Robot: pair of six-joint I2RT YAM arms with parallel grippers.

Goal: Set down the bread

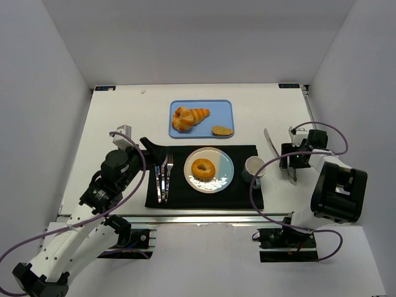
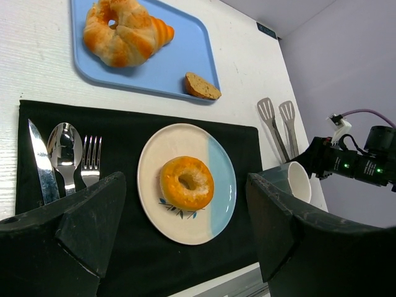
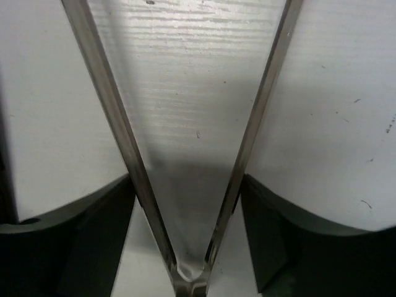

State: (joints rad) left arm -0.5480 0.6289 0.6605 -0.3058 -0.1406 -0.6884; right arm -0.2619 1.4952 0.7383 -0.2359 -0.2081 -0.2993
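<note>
On the plate [image 1: 226,162] at the middle of the black placemat [image 1: 242,188] lies the bread [image 1: 203,167], free of both arms. Over the placemat's far left corner the left gripper [image 1: 137,140] hangs with fingers spread wide (nothing between them). Near the table's [image 1: 124,111] right edge the right gripper [image 3: 189,198] straddles the tongs [image 3: 117,124]; I cannot tell whether its fingers press them.

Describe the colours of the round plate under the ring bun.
The round plate is cream with a pale-blue side and leaf sprig; clearest in left wrist view.

No readable text; dark corner tags [image 1: 105,88] on table [image 1: 124,111] illegible.
</note>
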